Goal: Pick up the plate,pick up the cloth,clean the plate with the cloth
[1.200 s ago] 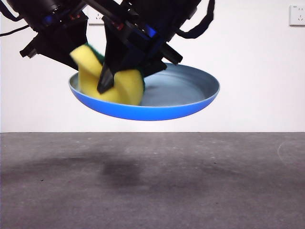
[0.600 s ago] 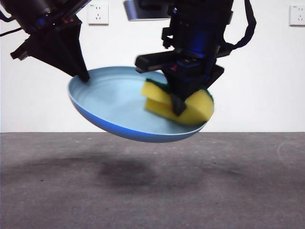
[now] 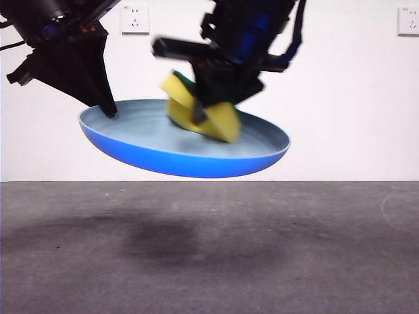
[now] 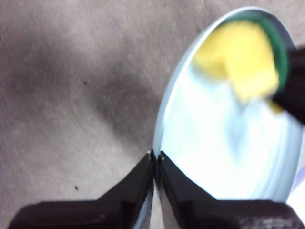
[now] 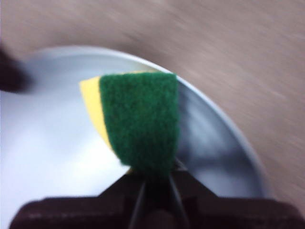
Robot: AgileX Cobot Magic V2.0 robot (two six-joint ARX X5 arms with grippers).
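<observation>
Above the table (image 3: 209,261): plate (image 3: 163,154), light blue, airborne, left gripper (image 4: 156,160) clamped on its rim to present the bowl. Sponge (image 3: 200,114), squeezed between right gripper (image 5: 155,183) jaws, foam pressed inside plate, evidently for scrubbing.

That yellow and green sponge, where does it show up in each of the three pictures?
Front view: the sponge is pinched by the right gripper, over the plate's middle.
Left wrist view: blurred, at the plate's far end.
Right wrist view: green side up, in the jaws.
Shared landmark: the blue plate.
</observation>
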